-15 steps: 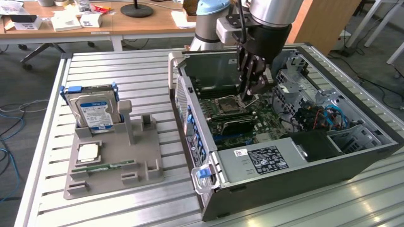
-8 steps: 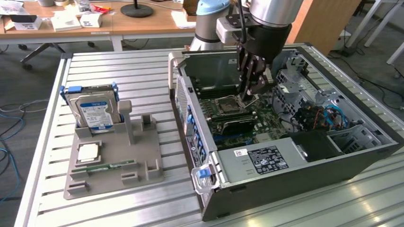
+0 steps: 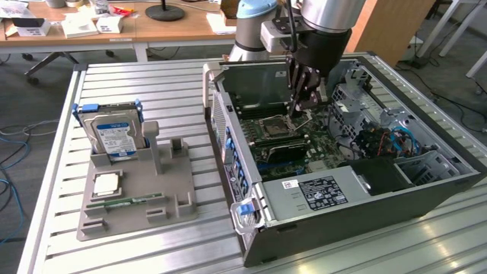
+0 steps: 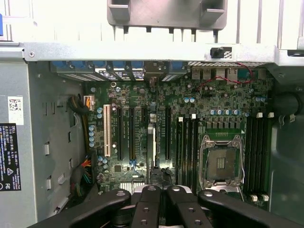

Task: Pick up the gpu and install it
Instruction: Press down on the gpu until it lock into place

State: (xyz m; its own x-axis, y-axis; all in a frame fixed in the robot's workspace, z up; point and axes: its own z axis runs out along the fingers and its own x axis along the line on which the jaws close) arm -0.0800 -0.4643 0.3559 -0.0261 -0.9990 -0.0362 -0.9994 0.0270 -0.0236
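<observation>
The gpu (image 4: 151, 152) is a thin dark card standing on edge in a slot of the motherboard (image 4: 142, 99), seen edge-on in the wrist view. In the exterior view the gpu (image 3: 283, 151) shows as a dark upright strip just in front of the CPU socket (image 3: 272, 127). My gripper (image 3: 303, 111) hangs inside the open computer case (image 3: 426, 188), a little above the board. Its fingertips (image 4: 152, 202) stand close together, just off the card's near end, and I see nothing between them. My gripper (image 4: 162, 202) is still partly open and apart from the card.
On the exterior view's left, a grey holder (image 3: 137, 188) carries a hard drive (image 3: 114, 134), a CPU chip (image 3: 105, 182) and a green memory stick (image 3: 125, 201). Inside the case, the power supply (image 3: 316, 191) and a tangle of cables (image 3: 380, 142) crowd the board.
</observation>
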